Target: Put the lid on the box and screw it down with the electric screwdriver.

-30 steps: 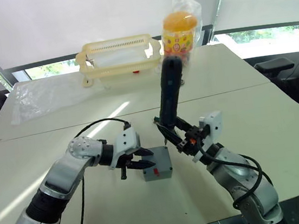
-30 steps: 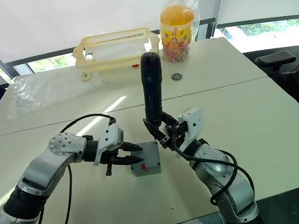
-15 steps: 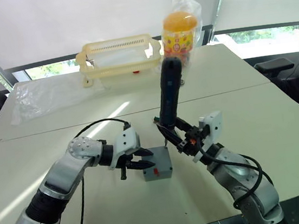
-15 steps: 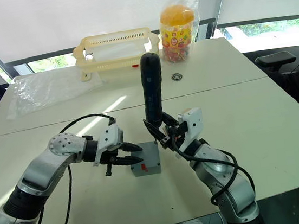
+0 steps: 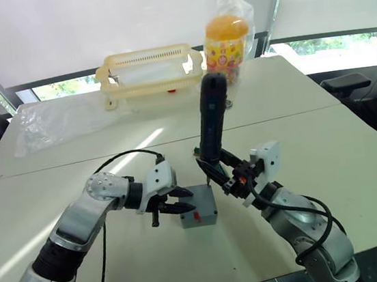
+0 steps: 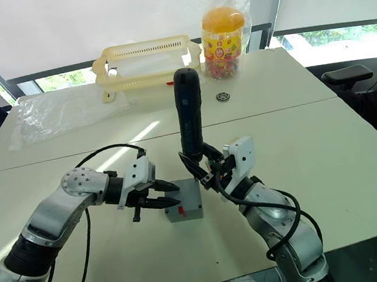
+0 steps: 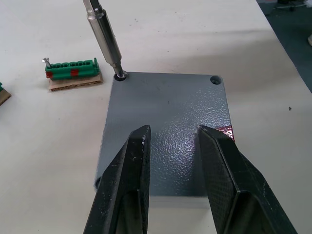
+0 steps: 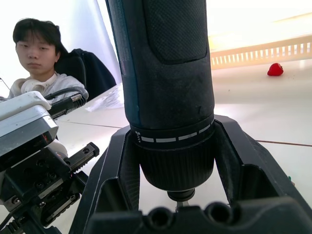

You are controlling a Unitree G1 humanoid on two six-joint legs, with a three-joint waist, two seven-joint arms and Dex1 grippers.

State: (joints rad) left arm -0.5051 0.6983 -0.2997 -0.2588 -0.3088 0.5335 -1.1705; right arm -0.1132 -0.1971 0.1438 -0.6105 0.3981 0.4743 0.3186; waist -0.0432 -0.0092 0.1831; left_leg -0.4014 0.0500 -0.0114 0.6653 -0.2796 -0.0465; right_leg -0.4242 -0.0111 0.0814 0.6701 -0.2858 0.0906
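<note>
Right gripper (image 6: 209,173) is clamping the slim dark pen-shaped electric screwdriver (image 6: 189,117) upright, bit seating in a corner screw hole. Flat grey plastic lid (image 7: 165,126) is sitting on the small grey box (image 6: 185,209). Left gripper (image 7: 173,141), at the box's 9 o'clock, is spread narrowly, probably steadying the lid; contact unclear. Screw head hidden.

Pale roller blinds (image 6: 57,26) are covering the windows behind two cream tables (image 6: 355,155) pushed together, a seam running between them. Sunlight is falling in streaks across the near table. Greenery is showing through the strip of glass (image 6: 340,34) below the blinds. A dark office chair (image 6: 349,74) is standing off to the right.
</note>
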